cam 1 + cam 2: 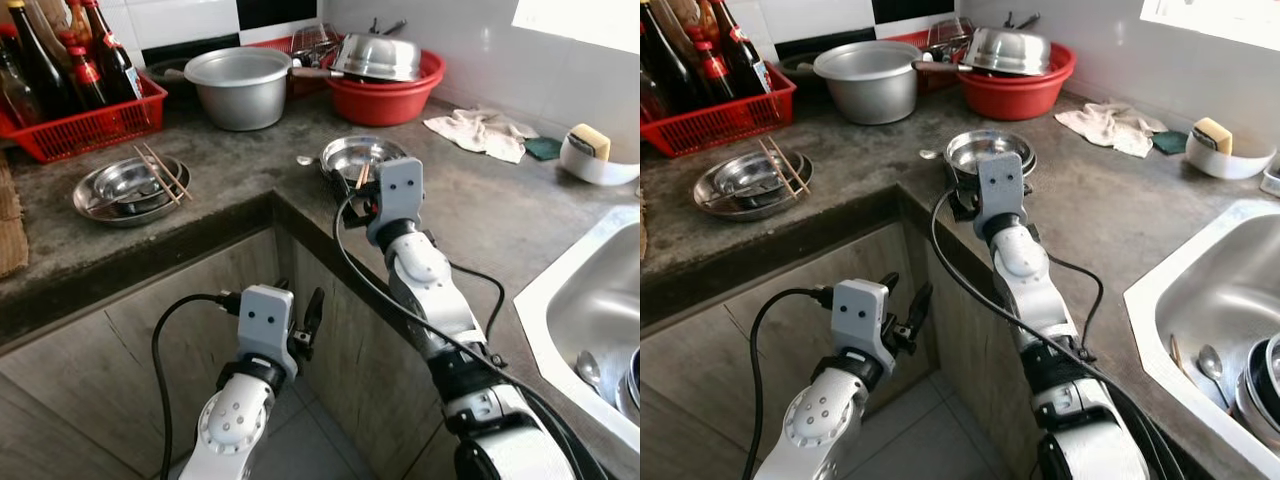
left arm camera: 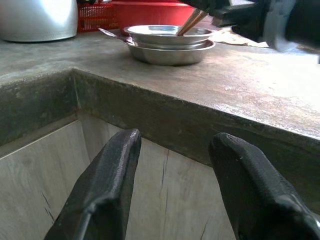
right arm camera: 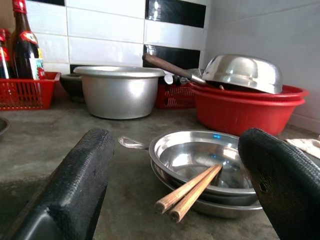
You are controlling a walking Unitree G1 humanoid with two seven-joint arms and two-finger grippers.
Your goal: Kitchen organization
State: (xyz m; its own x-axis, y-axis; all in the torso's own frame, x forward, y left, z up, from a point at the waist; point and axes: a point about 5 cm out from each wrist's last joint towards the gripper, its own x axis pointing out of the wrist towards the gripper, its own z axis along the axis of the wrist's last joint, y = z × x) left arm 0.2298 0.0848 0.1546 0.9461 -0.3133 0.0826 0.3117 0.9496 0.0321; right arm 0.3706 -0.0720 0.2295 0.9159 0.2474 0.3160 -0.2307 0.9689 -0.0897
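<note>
Stacked steel plates (image 1: 360,155) sit at the counter's inner corner, and a pair of wooden chopsticks (image 3: 192,190) leans on their near rim. My right gripper (image 3: 177,140) hovers open just in front of these plates, its fingers spread to either side of the chopsticks without touching them. A spoon (image 3: 131,143) sticks out of the plates. Farther left, another steel dish set (image 1: 100,195) carries a second pair of chopsticks (image 1: 160,172). My left gripper (image 1: 300,305) hangs open and empty below the counter edge, in front of the cabinet.
A red crate of bottles (image 1: 90,125) stands at the back left, with a large steel pot (image 1: 240,85) and a red basin (image 1: 385,100) holding an upturned bowl behind the plates. A cloth (image 1: 475,135) and a sponge bowl (image 1: 595,160) lie right; the sink (image 1: 590,300) is nearer.
</note>
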